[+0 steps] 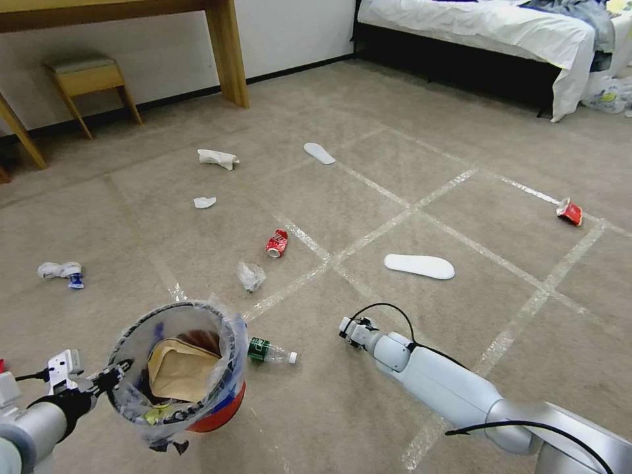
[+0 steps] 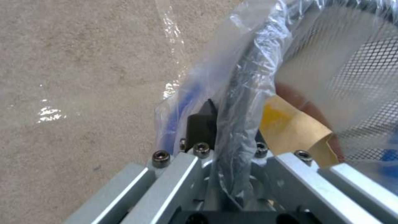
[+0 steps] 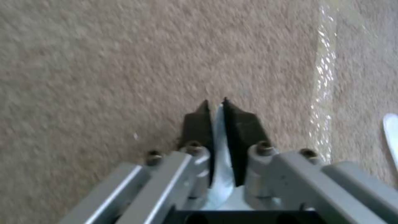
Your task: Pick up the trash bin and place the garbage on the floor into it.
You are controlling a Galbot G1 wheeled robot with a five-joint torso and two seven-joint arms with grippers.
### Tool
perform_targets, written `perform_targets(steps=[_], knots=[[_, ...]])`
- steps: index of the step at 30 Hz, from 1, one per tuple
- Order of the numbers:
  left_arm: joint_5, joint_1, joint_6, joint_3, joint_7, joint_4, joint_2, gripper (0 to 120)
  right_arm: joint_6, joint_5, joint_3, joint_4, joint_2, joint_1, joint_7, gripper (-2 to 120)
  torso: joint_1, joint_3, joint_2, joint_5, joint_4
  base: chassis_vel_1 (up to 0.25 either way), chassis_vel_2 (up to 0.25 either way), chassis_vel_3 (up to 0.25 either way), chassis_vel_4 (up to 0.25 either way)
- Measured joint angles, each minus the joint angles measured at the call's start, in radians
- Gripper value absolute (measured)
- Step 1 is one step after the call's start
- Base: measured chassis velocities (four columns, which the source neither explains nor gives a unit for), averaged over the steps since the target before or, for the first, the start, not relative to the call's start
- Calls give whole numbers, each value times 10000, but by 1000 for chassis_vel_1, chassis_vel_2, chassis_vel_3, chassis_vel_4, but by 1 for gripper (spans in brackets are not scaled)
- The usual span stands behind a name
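Head view: trash bin (image 1: 176,366) rim in left pincer (image 1: 115,378).

Closed right end effector (image 3: 214,104) above carpet (image 3: 104,77)

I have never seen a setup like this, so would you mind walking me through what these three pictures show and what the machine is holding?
This is a wheeled robot with two arms, each ending in a claw. The wide picture comes from a camera on its head, looking down at the carpeted floor. The other two come from cameras on its wrists.

The left claw is clamped on the rim of the trash bin, a small red bucket lined with a clear bag; the left wrist view shows that rim pinched up close. A brown paper bag already lies inside.

The right claw hangs over bare carpet, shut, with a thin pale strip showing between its fingers.

Scattered on the floor are a clear plastic bottle, a crushed red can, crumpled tissues and two flat white slippers.
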Motion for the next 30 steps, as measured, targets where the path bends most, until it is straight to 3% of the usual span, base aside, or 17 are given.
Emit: perform_targets(steps=[1,3,15,24,30], knots=[[22,-6,0,19,0,17,4,1,-2,39,26,93,-102,-29,38,2,0,0,0,0,1,0,0,0,0],[35,-8,0,34,0,23,5,1,-3,57,36,147,-179,-54,61,0,0,0,0,-1,1,0,0,0,0],[115,4,0,116,-1,18,-25,1,-53,519,350,1118,-1016,-164,391,0,1,0,0,0,-1,0,0,0,0],[129,-78,0,147,-28,62,-26,1,-287,1458,1144,3046,-1809,-363,653,0,0,-1,0,0,0,0,0,0,0],[163,-110,0,225,-35,55,-66,1,-312,1460,1215,3239,-1956,-515,758,0,0,0,0,0,0,0,0,0,0]])
